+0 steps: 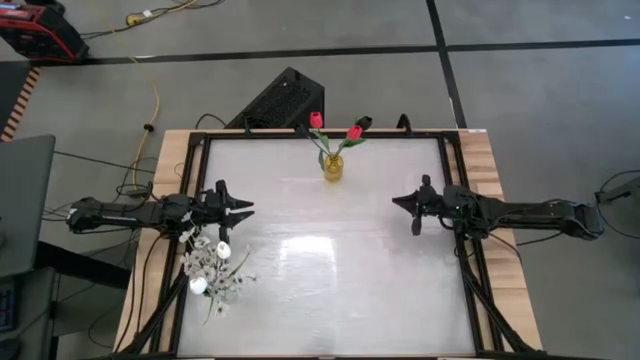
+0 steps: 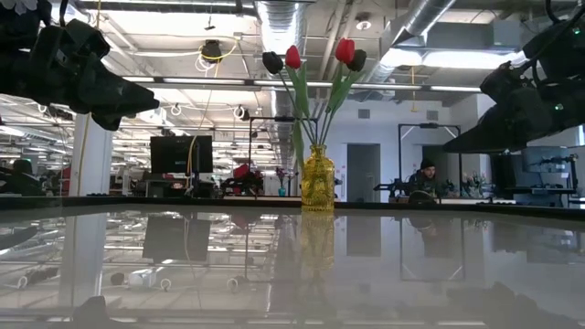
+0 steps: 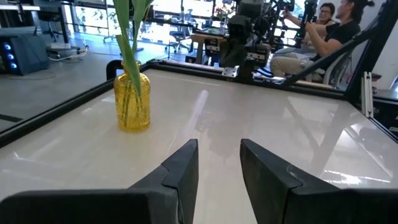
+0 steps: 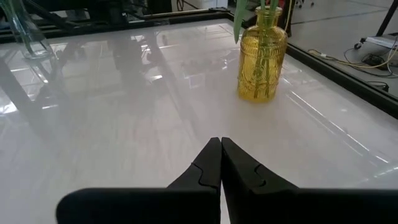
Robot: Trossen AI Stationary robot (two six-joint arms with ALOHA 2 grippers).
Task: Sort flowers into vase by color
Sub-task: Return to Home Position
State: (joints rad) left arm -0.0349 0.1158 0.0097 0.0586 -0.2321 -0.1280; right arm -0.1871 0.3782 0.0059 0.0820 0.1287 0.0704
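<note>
A yellow glass vase (image 1: pixel 332 166) stands near the table's far edge with two red tulips (image 1: pixel 335 128) in it, stems down its neck; it also shows in the low view (image 2: pixel 318 180) and both wrist views (image 3: pixel 132 99) (image 4: pixel 263 59). A bunch of white flowers and tiny-blossom sprays (image 1: pixel 212 272) stands on the table's left near side, in a clear glass vase (image 4: pixel 28 34). My left gripper (image 1: pixel 248 209) hovers open just beyond the bunch, fingertips apart (image 3: pixel 217 152). My right gripper (image 1: pixel 397 200) hovers shut at the right, fingertips together (image 4: pixel 219 144). Both point toward the table's middle.
The white tabletop (image 1: pixel 330 260) is bordered by a black frame (image 1: pixel 462 250) with wooden strips outside it. A black box (image 1: pixel 280 100) sits past the far edge. People sit at desks in the room behind (image 3: pixel 323 31). Bare tabletop lies between the two grippers.
</note>
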